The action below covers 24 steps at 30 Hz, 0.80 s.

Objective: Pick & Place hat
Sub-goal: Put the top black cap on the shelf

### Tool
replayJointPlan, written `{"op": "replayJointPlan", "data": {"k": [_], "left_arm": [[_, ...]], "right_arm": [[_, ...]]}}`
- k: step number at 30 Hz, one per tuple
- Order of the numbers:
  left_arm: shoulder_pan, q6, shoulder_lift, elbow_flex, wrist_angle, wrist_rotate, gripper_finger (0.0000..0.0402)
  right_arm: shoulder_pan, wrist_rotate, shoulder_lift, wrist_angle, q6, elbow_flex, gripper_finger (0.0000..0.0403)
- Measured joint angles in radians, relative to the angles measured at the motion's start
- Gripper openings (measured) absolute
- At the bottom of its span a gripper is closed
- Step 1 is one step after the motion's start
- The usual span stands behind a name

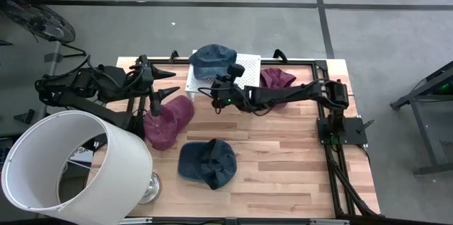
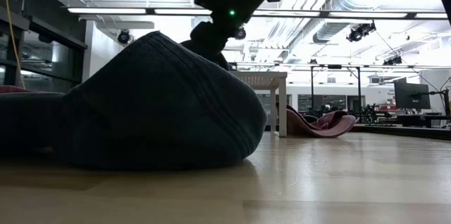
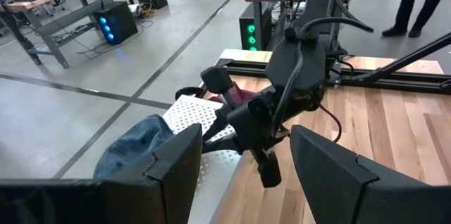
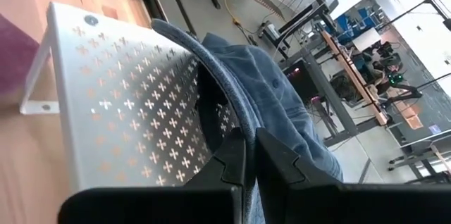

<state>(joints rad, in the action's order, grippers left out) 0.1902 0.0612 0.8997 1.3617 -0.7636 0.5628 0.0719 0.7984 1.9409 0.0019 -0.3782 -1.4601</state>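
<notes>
A blue hat (image 1: 212,58) lies on a white perforated stand (image 1: 244,62) at the table's far edge; the right wrist view shows the hat (image 4: 282,90) on the stand (image 4: 120,97). My right gripper (image 1: 212,94) reaches in from the right to the stand's near side and is shut at the hat's rim (image 4: 248,155). My left gripper (image 3: 243,182) is open and hovers at the table's left (image 1: 167,83), touching nothing. The other gripper (image 3: 246,129) shows ahead of it. My right gripper pinches the blue hat's dark rim edge (image 4: 225,115) between its two fingers (image 4: 282,157), coming level from the table's near right side. The hat rests on the white stand, with its crown beyond the fingers.
A maroon hat (image 1: 168,120) lies near the left gripper, and another maroon hat (image 1: 277,79) sits right of the stand. A blue cap (image 1: 207,163) lies toward the near edge and fills the low view (image 2: 155,104). A white lamp shade (image 1: 71,165) stands at the near left corner.
</notes>
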Motion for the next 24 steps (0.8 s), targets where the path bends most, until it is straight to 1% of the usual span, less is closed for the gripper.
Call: {"op": "replayJointPlan", "data": {"k": [6, 10, 13, 16, 18, 24], "left_arm": [[0.000, 0.000, 0.000, 0.000, 0.001, 0.004, 0.0213], [0.000, 0.001, 0.000, 0.000, 0.004, 0.005, 0.0213], [0.000, 0.001, 0.000, 0.000, 0.005, 0.005, 0.0213], [0.000, 0.001, 0.000, 0.000, 0.005, 0.006, 0.0213], [0.000, 0.001, 0.000, 0.000, 0.005, 0.006, 0.0213], [0.000, 0.001, 0.000, 0.000, 0.005, 0.008, 0.0213]], "right_arm": [[0.000, -0.021, 0.001, 0.031, 0.034, 0.000, 0.0005], [-0.001, -0.010, 0.001, 0.030, 0.039, 0.000, 0.0005], [-0.001, 0.019, 0.001, 0.030, 0.048, 0.000, 0.0005], [-0.001, 0.007, 0.001, 0.028, 0.058, 0.001, 0.0006], [-0.001, -0.005, 0.001, 0.026, 0.061, 0.001, 0.0019], [-0.001, -0.061, 0.004, 0.018, 0.076, 0.004, 0.0073]]}}
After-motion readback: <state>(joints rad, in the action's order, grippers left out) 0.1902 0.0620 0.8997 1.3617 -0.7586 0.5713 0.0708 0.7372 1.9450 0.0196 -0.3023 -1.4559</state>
